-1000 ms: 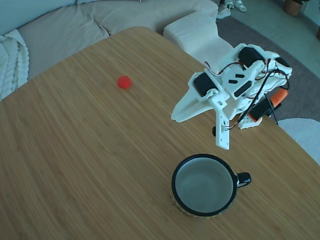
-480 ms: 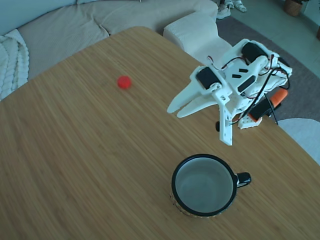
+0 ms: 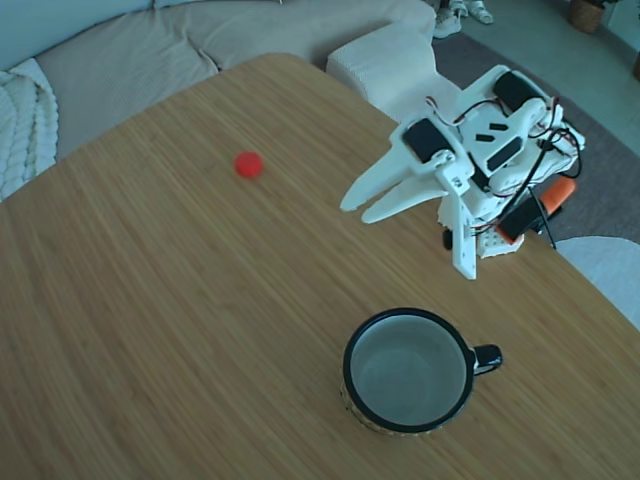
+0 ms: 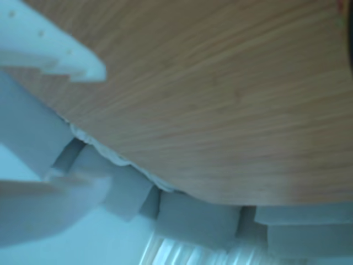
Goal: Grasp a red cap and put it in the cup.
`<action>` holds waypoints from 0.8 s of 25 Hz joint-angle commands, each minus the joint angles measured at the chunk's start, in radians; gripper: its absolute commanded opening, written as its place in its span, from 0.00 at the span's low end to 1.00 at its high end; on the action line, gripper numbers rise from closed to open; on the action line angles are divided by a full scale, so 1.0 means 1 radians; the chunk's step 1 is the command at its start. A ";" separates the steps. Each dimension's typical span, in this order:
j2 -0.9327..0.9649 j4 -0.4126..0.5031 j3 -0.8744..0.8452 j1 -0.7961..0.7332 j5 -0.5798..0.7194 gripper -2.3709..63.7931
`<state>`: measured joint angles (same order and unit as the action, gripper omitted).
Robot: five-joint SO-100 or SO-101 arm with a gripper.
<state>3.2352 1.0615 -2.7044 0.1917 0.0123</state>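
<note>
We see the red cap (image 3: 248, 164) lying alone on the wooden table (image 3: 150, 300), well left of everything else. It looks light, stiff and smooth, so we should pinch across its rim. The cup (image 3: 408, 370) stands empty; our gripper (image 3: 355, 208) hangs open, holding nothing.

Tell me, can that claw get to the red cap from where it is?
Probably yes. The claw is open and points past the cap, which lies alone on bare table with nothing between them. The cup sits off to the side, out of the way.
</note>
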 commanded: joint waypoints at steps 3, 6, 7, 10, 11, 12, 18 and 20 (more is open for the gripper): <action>0.002 0.041 0.163 0.009 0.021 0.40; 0.002 0.041 0.170 0.049 0.025 0.41; 0.002 0.041 0.176 0.063 0.026 0.41; 0.002 0.066 0.193 0.049 0.049 0.41; 0.000 0.071 0.199 0.051 0.049 0.41; -0.002 0.071 0.204 0.054 0.049 0.41; -0.218 0.061 0.347 0.051 0.041 0.40; -0.298 0.060 0.400 0.052 0.041 0.40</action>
<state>2.9928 1.1321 -2.4022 0.2454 0.0598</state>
